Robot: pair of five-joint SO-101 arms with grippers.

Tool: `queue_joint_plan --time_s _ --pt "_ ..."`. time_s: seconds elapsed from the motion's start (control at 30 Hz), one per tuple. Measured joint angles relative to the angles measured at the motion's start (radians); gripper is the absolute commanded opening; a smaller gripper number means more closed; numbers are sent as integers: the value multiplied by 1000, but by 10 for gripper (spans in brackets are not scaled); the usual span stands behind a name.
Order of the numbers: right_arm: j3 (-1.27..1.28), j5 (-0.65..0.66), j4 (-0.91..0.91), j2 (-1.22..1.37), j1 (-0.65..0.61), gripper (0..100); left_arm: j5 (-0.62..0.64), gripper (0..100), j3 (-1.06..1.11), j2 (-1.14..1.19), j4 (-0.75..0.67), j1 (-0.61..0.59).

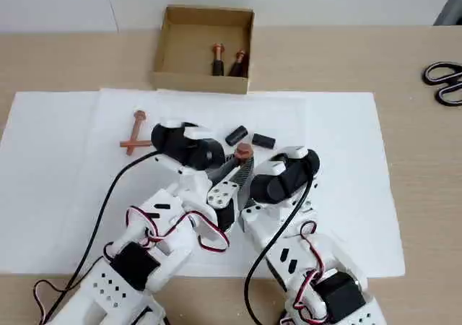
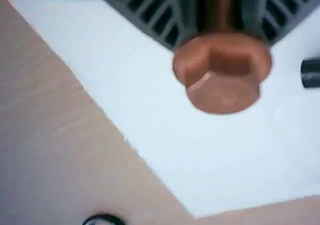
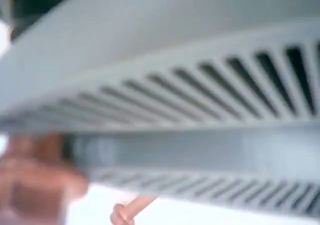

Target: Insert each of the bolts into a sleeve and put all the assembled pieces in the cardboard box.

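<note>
High view: 2 assembled pieces [image 1: 227,60] in cardboard box [image 1: 198,84]. 2 loose bolts [image 1: 136,133] and 2 sleeves [image 1: 236,134] lie on paper [image 1: 339,195]. Left gripper [image 2: 220,10] clamps 1 bolt [image 2: 222,75]. Right gripper [image 1: 247,167] alongside, grip unreadable. Judged 2 of 5 done.

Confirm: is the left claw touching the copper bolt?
Touching. Left wrist view shows the left claw pinching the copper bolt by its shank, ribbed fingers on both sides.

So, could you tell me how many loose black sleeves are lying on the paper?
2: one sleeve and another side by side on the white paper, just beyond the held bolt; more may be hidden.
</note>
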Motion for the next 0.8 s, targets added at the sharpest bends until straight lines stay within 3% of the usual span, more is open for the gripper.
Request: queue_joint_plan --time_s 0.2,0.43,0.67,0.8 --pt "-2 0 0 -2 -3 4 -20 6 -92 3 166 2" --pt "-3 0 0 -3 -5 4 -80 9 -152 9 250 3" --pt "-3 0 0 -3 3 4 -86 181 -155 6 273 -5" --pt "-5 0 0 -5 0 4 -84 199 -153 6 310 -8"
